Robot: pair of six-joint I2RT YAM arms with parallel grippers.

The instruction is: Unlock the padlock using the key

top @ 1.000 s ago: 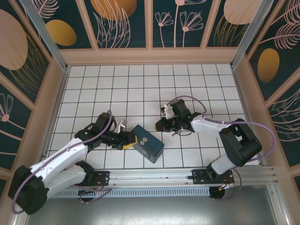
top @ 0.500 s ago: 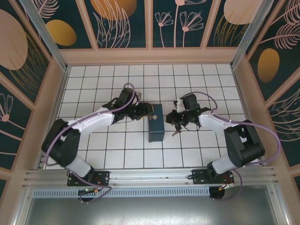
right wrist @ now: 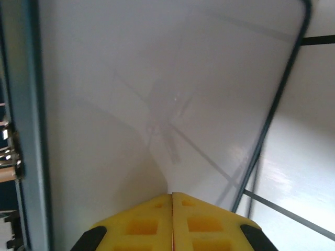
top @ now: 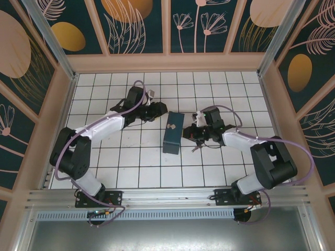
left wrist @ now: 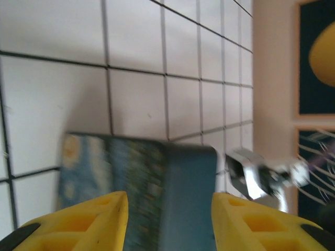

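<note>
L gripper (left wrist: 169,214): jaws apart, empty, aimed at painted box (top: 173,137) just ahead. Padlock: not confirmed; pale spot (top: 171,127) on box top poss. it, too small to tell. Judged light, stiff metal, slick: hold by body, keep keyhole free. Key: too small to place. R gripper (right wrist: 172,198): clenched, nothing seen betw. fingers, close at box's right side. Box sits betw. grippers, blocks reach.

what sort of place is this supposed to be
Probably a robot test cell in a lab, not a real room: a white gridded floor boxed in by floral wall panels, with the left arm and right arm bolted to an aluminium rail.
</note>
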